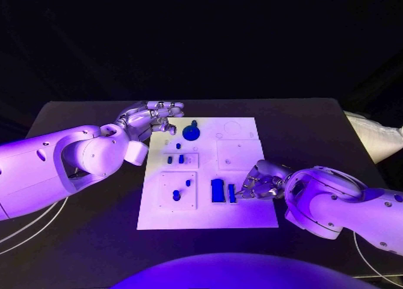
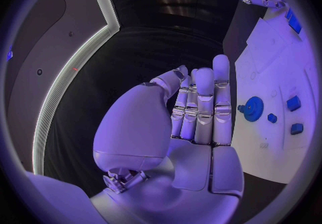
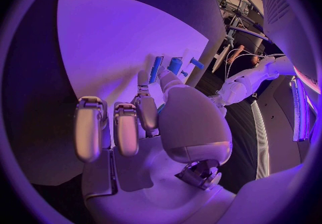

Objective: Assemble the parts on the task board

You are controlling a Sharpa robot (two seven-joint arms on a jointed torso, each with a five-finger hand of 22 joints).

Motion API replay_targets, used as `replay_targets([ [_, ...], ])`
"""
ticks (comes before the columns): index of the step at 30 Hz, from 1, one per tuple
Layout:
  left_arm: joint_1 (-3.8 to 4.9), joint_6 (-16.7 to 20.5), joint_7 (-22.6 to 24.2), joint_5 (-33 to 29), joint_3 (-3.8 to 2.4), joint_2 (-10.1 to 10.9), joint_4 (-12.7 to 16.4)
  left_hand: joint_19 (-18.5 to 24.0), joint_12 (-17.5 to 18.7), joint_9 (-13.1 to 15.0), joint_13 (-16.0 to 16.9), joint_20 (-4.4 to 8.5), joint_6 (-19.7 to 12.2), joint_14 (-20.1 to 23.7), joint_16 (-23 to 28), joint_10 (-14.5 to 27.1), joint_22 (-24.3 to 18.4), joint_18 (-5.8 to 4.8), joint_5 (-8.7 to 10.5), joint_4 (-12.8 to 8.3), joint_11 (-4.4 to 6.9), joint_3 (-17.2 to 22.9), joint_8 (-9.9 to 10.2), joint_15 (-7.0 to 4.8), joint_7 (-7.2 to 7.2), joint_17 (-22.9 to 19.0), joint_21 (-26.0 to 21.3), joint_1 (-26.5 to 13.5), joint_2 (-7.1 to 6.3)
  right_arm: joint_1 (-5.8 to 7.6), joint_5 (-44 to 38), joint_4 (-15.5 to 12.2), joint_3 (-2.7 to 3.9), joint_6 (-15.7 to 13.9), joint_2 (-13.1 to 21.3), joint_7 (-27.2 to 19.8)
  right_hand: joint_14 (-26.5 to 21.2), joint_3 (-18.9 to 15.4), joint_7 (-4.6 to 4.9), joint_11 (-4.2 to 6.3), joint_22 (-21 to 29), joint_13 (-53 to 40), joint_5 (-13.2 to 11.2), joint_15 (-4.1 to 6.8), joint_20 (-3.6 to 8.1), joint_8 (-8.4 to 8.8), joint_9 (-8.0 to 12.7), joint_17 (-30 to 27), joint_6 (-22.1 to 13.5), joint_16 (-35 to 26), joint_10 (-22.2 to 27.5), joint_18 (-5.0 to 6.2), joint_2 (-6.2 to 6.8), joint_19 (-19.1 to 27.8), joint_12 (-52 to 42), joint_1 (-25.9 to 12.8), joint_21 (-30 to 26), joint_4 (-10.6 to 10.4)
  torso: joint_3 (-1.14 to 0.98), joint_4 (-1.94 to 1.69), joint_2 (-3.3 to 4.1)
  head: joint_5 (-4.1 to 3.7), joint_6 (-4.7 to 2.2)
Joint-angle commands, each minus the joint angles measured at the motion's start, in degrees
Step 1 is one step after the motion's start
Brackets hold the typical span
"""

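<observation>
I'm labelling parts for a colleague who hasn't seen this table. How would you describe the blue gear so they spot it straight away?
Start at the white task board in the middle of the black table, and go to its far edge, just beside the left hand. The gear lies there: a round, toothed blue disc, the biggest round piece on the board, unlike the small blocks and the long bars nearer the right hand.

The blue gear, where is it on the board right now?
In the head view the blue gear lies at the task board's far-left corner, just beside the left hand's fingertips.
</observation>
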State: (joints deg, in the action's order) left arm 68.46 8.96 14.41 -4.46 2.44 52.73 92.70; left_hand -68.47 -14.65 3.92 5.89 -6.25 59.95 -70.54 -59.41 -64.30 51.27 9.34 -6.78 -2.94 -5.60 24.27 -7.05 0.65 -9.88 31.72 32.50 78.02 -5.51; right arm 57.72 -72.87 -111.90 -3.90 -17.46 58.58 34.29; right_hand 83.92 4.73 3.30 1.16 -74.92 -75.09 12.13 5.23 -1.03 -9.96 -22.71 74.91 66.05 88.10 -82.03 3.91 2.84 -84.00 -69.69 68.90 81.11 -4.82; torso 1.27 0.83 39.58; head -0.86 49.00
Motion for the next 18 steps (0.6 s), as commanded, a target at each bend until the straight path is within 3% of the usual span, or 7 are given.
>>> replay_targets([
  [1, -0.02, -1.0, 0.4, -0.2, 0.01, -0.3, -0.5, 0.1, -0.4, -0.1, 0.0, -0.09, -0.4, 0.4, 0.4, 0.3, -0.1, 1.09, 0.07, -0.1, 0.09, -0.2, -0.1, 0.0, -0.01, -0.1, -0.4, 0.4, 0.12, 0.54, 0.0, 0.3, 0.05, -1.3, 0.4, -3.4, 5.4, -0.3, -0.03, -0.06, -0.6, -1.5, -1.1, -0.27, 0.11, 0.34, 0.0, 11.8, -0.5, -0.2, 0.5, -0.76, 0.21, -0.9, 0.8, 1.0, -0.3, 0.7, 0.03, 0.18, -0.41, -0.08, -0.33],
  [6, -0.64, -0.2, 1.5, -1.4, 0.09, -0.9, -1.7, 0.3, -0.5, -0.1, 0.0, -0.15, -0.5, 0.7, 0.5, 0.5, -0.1, 1.06, 0.09, 0.0, 0.03, -0.4, -0.1, 0.08, -0.05, -0.3, -0.5, 0.2, 0.18, 1.6, 10.1, 2.1, 0.05, -6.1, 1.1, -12.9, 4.8, -1.0, 1.68, -1.4, 2.7, 4.9, 0.8, -1.28, -0.61, 2.69, 1.0, 9.1, -4.5, -2.0, 5.3, -0.1, -0.59, 0.4, 11.1, 1.2, -2.6, 0.3, 0.07, 0.41, -1.43, -0.15, -1.03],
  [11, -1.91, 2.6, 4.1, -4.0, 0.08, -2.2, -4.2, 1.3, -0.9, -0.1, -0.1, -0.37, -0.7, 2.5, 1.7, 0.7, -0.5, 1.04, 0.12, 0.5, 0.05, -1.3, -0.1, 0.34, -0.03, -2.1, -1.3, -0.8, -0.04, 5.09, 31.3, 7.0, 0.06, -7.4, 0.7, -28.8, 2.8, -1.0, 3.47, -2.93, 11.6, 14.4, 0.1, -2.59, -1.98, 5.08, 2.4, 2.0, -8.3, -7.4, 12.3, 1.73, -1.53, 4.2, 25.2, 3.9, -9.3, 1.4, 0.21, 0.82, -3.3, -0.3, -2.15],
  [12, -2.12, 3.5, 4.8, -4.7, 0.08, -2.8, -5.2, 2.4, -1.1, -0.1, -0.1, -0.54, -0.8, 4.1, 2.7, 0.8, -1.0, 1.02, 0.15, 0.8, -0.01, -1.9, -0.2, 0.51, -0.05, -2.7, -2.2, -1.3, -0.25, 6.25, 36.5, 9.0, 0.06, -7.1, 0.3, -32.5, 1.0, -0.9, 3.81, -3.25, 18.1, 20.8, -0.3, -2.82, -2.32, 5.59, 2.9, -3.8, -9.0, -12.3, 16.8, 2.94, -1.84, 7.1, 34.3, 4.8, -14.5, 1.8, 0.36, 0.94, -4.02, -0.32, -2.5],
  [15, -2.55, 5.4, 6.4, -6.0, 0.09, -3.9, -7.2, 6.7, -0.8, -0.1, -0.6, -1.21, -1.1, 9.4, 8.4, 1.9, -3.3, 0.92, 0.11, 1.6, -0.52, -3.2, -0.2, 1.22, -0.23, -5.9, -6.2, -2.0, -0.47, 8.33, 46.4, 13.7, 0.07, -5.9, -1.1, -38.8, -5.4, -0.3, 4.45, -3.87, 38.0, 27.8, -1.4, -3.44, -2.85, 6.02, 3.7, -22.0, -9.4, -29.9, 18.7, 6.43, -2.47, 15.9, 41.6, 6.5, -31.8, 2.3, 0.66, 1.21, -5.32, -0.1, -3.42],
  [17, -2.82, 6.5, 7.5, -6.9, 0.09, -4.8, -8.6, 10.6, 0.0, -0.1, -1.4, -2.09, -1.9, 10.8, 15.9, 2.4, -6.9, 1.1, 0.29, 2.2, -1.12, -4.1, 0.1, 2.07, -0.67, -10.1, -11.0, -2.1, -0.4, 9.25, 52.0, 16.7, 0.12, -5.0, -2.3, -42.2, -9.2, 0.4, 4.78, -4.32, 43.1, 34.3, -1.7, -3.91, -3.38, 6.04, 4.4, -34.9, -9.3, -44.6, 18.7, 6.7, -2.62, 17.1, 47.5, 7.9, -38.2, 2.8, 0.79, 1.21, -5.9, -0.18, -4.1],
  [18, -2.96, 7.0, 8.1, -7.4, 0.09, -5.3, -9.5, 11.9, 0.5, -0.1, -1.7, -2.6, -2.2, 12.5, 19.1, 2.6, -8.2, 0.83, 0.13, 2.4, -1.34, -4.2, 0.2, 2.51, -0.45, -11.7, -12.6, -2.0, -0.38, 9.57, 54.4, 18.2, 0.17, -4.5, -2.9, -43.7, -10.4, 1.0, 5.19, -4.78, 45.0, 37.3, -2.6, -4.51, -3.71, 6.19, 4.9, -36.6, -9.5, -48.1, 19.0, 6.68, -2.73, 18.0, 50.3, 8.5, -41.1, 3.0, 0.82, 1.16, -6.24, -0.24, -4.22],
])
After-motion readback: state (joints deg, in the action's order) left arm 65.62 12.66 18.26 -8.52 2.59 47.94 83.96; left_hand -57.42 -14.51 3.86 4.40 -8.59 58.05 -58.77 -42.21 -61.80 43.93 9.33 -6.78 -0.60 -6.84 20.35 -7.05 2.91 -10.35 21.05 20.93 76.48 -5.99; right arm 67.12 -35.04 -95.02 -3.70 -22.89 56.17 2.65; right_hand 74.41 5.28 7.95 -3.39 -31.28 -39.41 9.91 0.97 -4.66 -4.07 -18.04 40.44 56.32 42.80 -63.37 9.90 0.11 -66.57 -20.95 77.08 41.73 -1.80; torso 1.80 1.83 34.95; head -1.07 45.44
